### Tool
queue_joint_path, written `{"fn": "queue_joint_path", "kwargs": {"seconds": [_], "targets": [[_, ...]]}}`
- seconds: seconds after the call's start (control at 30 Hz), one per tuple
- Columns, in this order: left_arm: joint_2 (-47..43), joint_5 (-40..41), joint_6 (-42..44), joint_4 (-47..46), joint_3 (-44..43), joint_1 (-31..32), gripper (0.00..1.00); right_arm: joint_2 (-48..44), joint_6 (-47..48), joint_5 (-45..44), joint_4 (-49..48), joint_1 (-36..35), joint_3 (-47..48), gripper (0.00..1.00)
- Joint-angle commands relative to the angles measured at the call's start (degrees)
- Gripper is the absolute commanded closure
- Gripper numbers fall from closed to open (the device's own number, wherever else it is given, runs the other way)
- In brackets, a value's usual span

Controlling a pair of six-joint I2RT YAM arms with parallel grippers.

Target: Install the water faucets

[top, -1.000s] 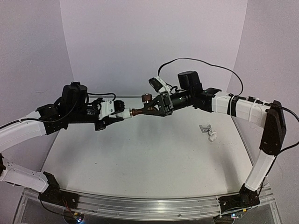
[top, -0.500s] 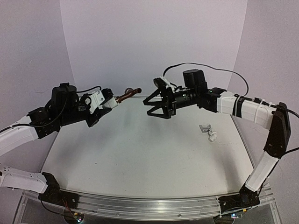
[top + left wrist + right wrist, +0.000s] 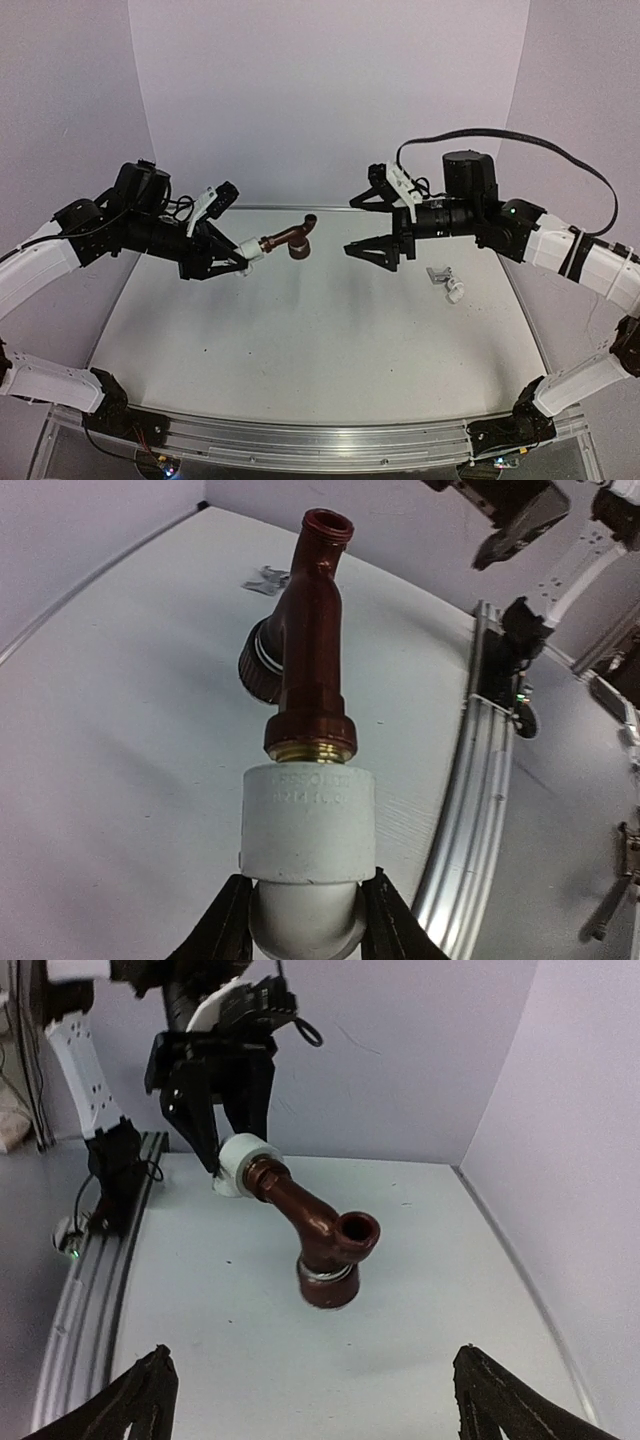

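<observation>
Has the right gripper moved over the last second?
Yes. The right gripper opened and drew back rightward, nearer the unmoved chrome faucet.

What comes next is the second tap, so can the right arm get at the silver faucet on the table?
Probably yes: the right fingers stand open and empty, and the silver faucet lies uncovered on the table close by. The left fingers hold the white fitting bearing the brown faucet well clear.
</observation>
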State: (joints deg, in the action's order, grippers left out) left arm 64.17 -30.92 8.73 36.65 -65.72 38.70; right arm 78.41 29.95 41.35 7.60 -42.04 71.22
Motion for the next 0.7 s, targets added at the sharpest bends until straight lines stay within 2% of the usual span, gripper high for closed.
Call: {"fn": "queue_joint_path", "kwargs": {"seconds": [0.0, 0.17, 0.27, 0.5, 0.67], "targets": [[4.21, -25.36, -7.9, 2.29, -2.94, -1.15, 1.0, -2.12, 33.07, -4.32, -3.19, -5.37, -5.73, 0.04], [9.57, -38.26, -13.87, 2.26, -3.59, -1.93, 1.0, -4.58, 43.15, -9.6, -17.71, -9.96, -13.35, 0.04], [10.6, -42.21, -16.35, 2.29, -4.16, -3.32, 1.0, -6.41, 50.36, -10.16, -19.23, -10.77, -15.23, 0.03], [13.44, -48.48, -21.84, 2.29, -4.86, -4.04, 1.0, -6.16, 63.35, -17.47, -22.53, -14.13, -18.04, 0.02], [14.03, -49.64, -22.47, 2.28, -4.33, -4.06, 1.0, -3.96, 65.54, -17.56, -24.81, -15.58, -16.54, 0.06]]}}
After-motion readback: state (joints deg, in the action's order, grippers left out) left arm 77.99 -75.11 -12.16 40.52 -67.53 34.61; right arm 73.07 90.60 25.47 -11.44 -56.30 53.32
